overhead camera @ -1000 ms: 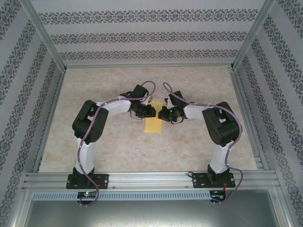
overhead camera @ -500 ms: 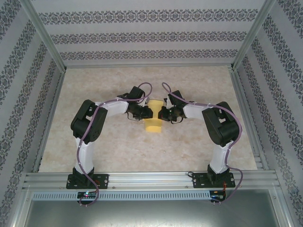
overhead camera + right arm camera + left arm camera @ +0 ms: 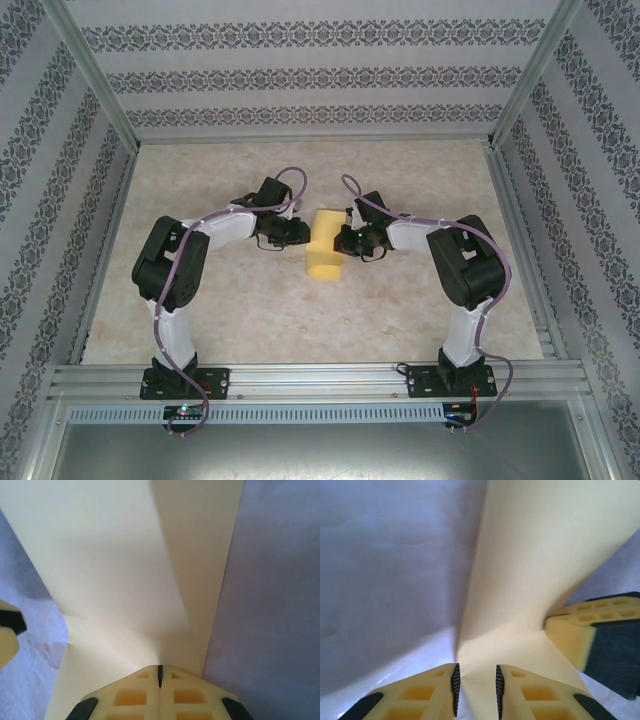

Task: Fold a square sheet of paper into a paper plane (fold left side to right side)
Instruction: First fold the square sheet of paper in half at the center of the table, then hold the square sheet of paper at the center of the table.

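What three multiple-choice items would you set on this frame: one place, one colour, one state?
1. Where does the square sheet of paper lie?
A. at the table's far left corner
B. in the middle, between the left gripper and the right gripper
C. on the metal rail by the arm bases

2. What colour is the sheet?
A. blue
B. white
C. yellow

3. How do the right gripper's jaws stand?
A. pressed together
B. wide apart
C. clamped round a pen

Key:
1 B: the top view shows the sheet in the gap between the two grippers.
2 C: it is pale yellow in every view.
3 A: the right wrist view shows the fingertips meeting with no gap, right at the sheet.
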You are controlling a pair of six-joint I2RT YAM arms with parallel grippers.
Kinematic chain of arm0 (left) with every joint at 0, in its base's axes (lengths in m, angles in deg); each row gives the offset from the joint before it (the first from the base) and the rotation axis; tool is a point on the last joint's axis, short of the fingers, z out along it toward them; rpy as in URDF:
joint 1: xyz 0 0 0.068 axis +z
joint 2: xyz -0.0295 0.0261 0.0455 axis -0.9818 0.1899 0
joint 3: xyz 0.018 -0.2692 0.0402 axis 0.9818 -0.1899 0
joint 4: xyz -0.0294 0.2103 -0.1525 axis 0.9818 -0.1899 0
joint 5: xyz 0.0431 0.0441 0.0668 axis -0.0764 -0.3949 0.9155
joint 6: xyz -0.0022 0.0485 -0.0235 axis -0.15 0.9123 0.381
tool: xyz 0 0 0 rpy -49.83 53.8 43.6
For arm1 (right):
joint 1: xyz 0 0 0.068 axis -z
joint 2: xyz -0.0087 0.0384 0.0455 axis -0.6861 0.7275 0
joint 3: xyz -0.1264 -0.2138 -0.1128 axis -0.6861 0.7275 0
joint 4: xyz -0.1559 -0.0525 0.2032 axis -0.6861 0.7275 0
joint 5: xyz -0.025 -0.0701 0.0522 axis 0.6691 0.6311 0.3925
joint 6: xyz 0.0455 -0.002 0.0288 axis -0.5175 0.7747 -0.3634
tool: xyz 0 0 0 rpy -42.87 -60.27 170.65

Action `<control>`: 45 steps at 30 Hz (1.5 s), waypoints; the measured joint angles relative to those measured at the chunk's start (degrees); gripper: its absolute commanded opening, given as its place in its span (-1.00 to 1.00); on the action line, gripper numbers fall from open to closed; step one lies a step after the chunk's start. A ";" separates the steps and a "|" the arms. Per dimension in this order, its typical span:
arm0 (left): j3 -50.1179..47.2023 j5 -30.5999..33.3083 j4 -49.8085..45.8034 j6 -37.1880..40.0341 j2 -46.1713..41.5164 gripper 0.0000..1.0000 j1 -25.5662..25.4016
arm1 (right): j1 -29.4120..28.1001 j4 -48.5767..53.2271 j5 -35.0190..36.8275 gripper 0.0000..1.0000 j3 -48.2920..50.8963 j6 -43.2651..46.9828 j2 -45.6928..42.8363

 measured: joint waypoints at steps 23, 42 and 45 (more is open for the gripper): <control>2.71 -2.49 3.58 -1.31 6.64 -0.42 -3.76 | 0.15 -0.02 -1.18 -1.00 -0.26 0.04 -0.02; 1.38 -2.29 5.51 -1.53 6.14 -0.42 -3.78 | 2.75 0.44 -5.18 -1.00 -13.25 0.17 6.99; 1.38 -2.29 5.51 -1.53 6.14 -0.42 -3.78 | 2.73 1.18 -5.18 -1.00 -13.66 0.22 9.33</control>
